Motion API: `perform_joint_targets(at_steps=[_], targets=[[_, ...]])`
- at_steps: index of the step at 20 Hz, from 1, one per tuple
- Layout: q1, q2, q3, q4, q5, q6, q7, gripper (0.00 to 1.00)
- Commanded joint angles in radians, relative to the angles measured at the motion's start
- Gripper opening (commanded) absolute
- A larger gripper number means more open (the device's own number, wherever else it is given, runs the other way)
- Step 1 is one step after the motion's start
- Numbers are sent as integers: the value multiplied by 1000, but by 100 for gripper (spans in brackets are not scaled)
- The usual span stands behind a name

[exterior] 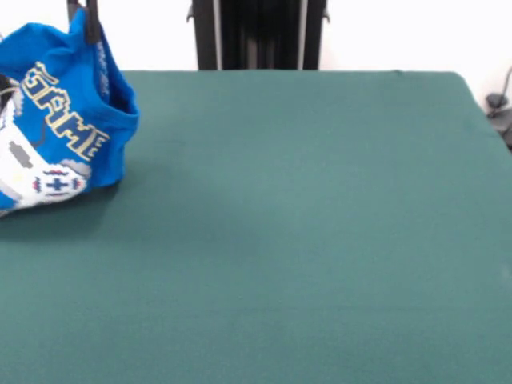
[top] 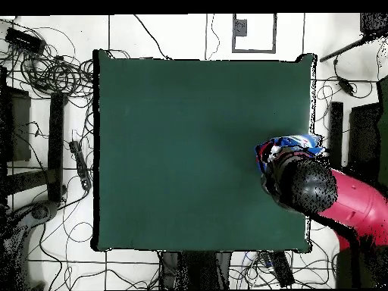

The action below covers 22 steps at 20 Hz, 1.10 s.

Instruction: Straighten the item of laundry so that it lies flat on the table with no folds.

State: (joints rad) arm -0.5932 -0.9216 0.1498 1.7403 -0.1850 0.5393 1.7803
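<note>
Front view: the shirt [exterior: 64, 120] hangs bunched at the upper left of the frame, its top drawn up to a peak at the top edge. There the two dark fingers of the gripper [exterior: 83, 14] come down from above and pinch the blue cloth between them, so the gripper is clamped on the shirt. The lower part of the shirt rests on the table [exterior: 288, 240] near its left edge, crumpled, with the white lettering running slantwise across the front and the white-grey graphic below it. Part of the shirt runs off the left edge of the frame. The green cloth fills the middle and right of the frame.

Overhead view: the shirt [top: 292, 142] shows as a small blue and white heap at the right edge of the table [top: 182, 151], about mid-height in the frame. The arm [top: 348, 201], black at its round end and red behind, reaches in from the lower right and covers most of the shirt; the gripper itself is hidden beneath it.
</note>
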Motion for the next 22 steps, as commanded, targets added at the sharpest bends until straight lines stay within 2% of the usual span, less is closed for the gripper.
perform_joint_targets(at_steps=[1, 22], targets=[[107, 12, -31, 138, 76, -52, 285, 0], [331, 37, -202, 132, 224, -76, 362, 0]])
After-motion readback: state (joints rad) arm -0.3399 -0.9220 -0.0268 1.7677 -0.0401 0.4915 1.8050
